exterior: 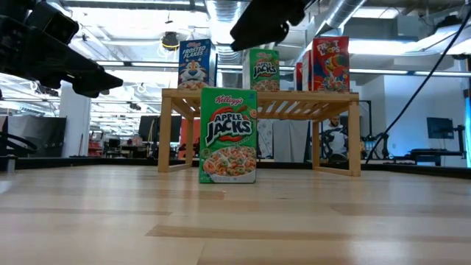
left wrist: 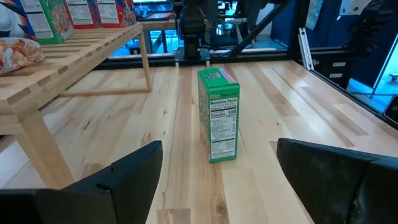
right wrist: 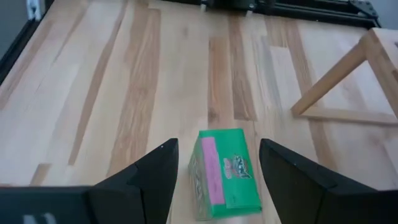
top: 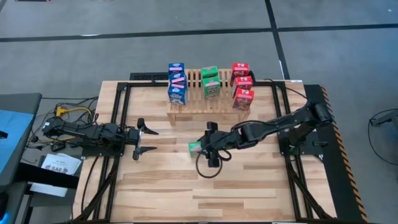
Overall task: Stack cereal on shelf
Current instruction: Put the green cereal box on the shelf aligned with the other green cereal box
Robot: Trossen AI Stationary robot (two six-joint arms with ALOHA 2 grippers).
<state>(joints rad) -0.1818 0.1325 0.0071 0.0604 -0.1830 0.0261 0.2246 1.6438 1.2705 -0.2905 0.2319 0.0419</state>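
One green cereal box (exterior: pixel 228 136) stands upright on its bottom on the table, in front of the wooden shelf (top: pixel 198 104). My right gripper (right wrist: pixel 217 171) hovers open above that box (right wrist: pixel 225 173), with its fingers lined up well above the top and touching nothing. In the low view the gripper (exterior: pixel 268 22) is well above the box. Blue (top: pixel 177 84), green (top: pixel 210 82) and red (top: pixel 241 86) cereal boxes stand on the shelf's top. My left gripper (top: pixel 152 140) waits open and level at the table's left, facing the green box (left wrist: pixel 219 115).
The shelf's legs (right wrist: pixel 339 81) stand just beyond the green box. Black frame rails (top: pixel 118 118) run along the table's left and right sides. Bare planks (top: pixel 236 186) stretch toward the near edge. A cable loop (top: pixel 208 168) hangs below my right arm.
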